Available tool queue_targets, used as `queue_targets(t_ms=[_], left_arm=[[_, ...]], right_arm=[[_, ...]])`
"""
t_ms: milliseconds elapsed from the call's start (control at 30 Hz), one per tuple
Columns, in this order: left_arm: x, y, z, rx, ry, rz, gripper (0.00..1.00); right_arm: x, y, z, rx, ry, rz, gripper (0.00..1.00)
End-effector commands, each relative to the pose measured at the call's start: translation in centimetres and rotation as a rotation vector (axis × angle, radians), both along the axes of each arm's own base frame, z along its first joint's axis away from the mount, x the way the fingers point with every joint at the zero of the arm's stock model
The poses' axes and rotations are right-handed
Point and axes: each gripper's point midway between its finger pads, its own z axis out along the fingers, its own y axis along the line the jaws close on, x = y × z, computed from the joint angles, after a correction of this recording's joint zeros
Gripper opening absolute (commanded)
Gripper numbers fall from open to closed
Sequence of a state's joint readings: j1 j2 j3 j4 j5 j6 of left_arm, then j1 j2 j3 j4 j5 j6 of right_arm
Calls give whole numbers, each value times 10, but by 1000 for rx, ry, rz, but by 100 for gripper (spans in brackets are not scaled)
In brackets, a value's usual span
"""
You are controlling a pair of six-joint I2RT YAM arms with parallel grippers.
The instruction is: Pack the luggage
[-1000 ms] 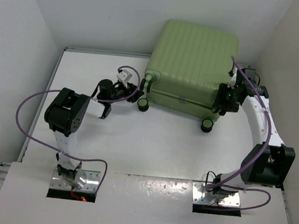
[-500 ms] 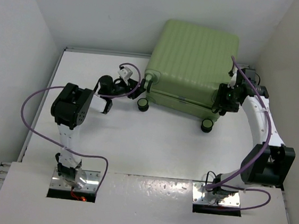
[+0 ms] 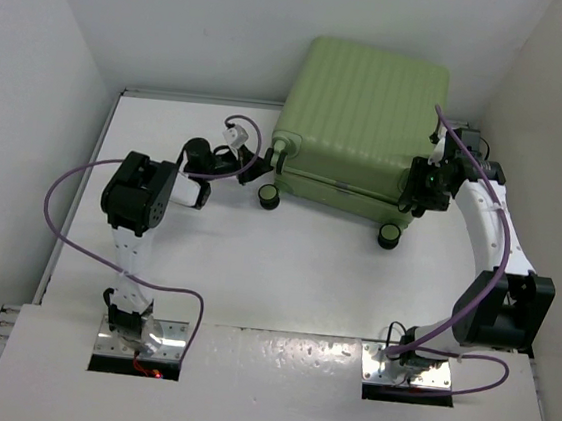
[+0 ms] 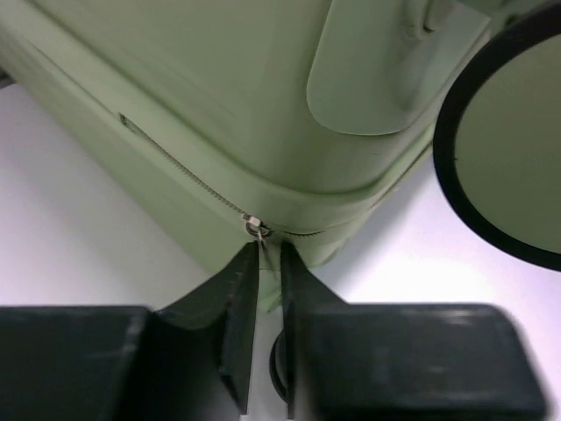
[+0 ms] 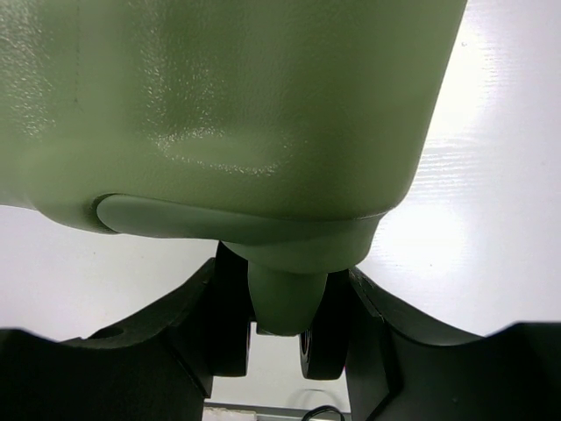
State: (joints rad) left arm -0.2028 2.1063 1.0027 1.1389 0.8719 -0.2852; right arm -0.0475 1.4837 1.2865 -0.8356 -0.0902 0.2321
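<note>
The luggage (image 3: 361,118), a light-green ribbed hard-shell suitcase, lies zipped shut at the back of the table. My left gripper (image 3: 262,164) is at its front-left corner. In the left wrist view the shell (image 4: 219,88) fills the top, and the left gripper (image 4: 269,246) has its jaws drawn to a narrow gap. The small metal zipper pull (image 4: 255,226) sits right at the tips, its tab against the left finger. My right gripper (image 3: 410,199) is at the right corner. There the right gripper (image 5: 282,272) is shut on the green wheel (image 5: 324,333) housing under the shell (image 5: 219,105).
Two black wheels (image 3: 269,198) (image 3: 388,235) stick out along the suitcase's front edge. One wheel (image 4: 504,149) looms at the right of the left wrist view. White walls enclose the table (image 3: 255,268) on three sides, close behind the suitcase.
The left arm has moved right to the suitcase's front-left corner, and its jaws have narrowed around the zipper pull. The right arm has not moved.
</note>
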Motion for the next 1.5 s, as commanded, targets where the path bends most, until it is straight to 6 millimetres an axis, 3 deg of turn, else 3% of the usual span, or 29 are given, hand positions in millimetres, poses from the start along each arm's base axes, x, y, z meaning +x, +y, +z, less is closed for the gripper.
queue_targets(t_ms=[0, 233, 267, 433, 567, 600, 800, 900, 1200, 1333, 1467], left_arm=[[22, -8, 19, -16, -113, 43, 16], [17, -3, 23, -32, -101, 79, 0], [13, -2, 32, -36, -115, 79, 0], [-10, 12, 41, -48, -85, 148, 0], [-31, 9, 57, -62, -117, 149, 0], [-42, 1, 55, -58, -120, 127, 0], [-64, -22, 63, -71, -131, 90, 0], [-75, -35, 55, -64, -116, 78, 0], [-124, -90, 67, -94, -146, -33, 0], [-142, -99, 69, -101, -141, -46, 0], [-159, -107, 57, -72, -121, -23, 0]], right_arm=[[6, 22, 19, 40, -93, 163, 0], [6, 22, 21, 41, -98, 157, 0], [6, 22, 21, 44, -99, 155, 0], [8, 24, 25, 60, -110, 133, 0], [9, 26, 28, 79, -117, 117, 0], [10, 26, 30, 83, -121, 106, 0], [15, 27, 45, 95, -158, 85, 0], [16, 28, 49, 102, -170, 77, 0], [21, 30, 52, 115, -174, 75, 0], [23, 29, 54, 115, -179, 69, 0], [24, 32, 54, 131, -179, 67, 0]])
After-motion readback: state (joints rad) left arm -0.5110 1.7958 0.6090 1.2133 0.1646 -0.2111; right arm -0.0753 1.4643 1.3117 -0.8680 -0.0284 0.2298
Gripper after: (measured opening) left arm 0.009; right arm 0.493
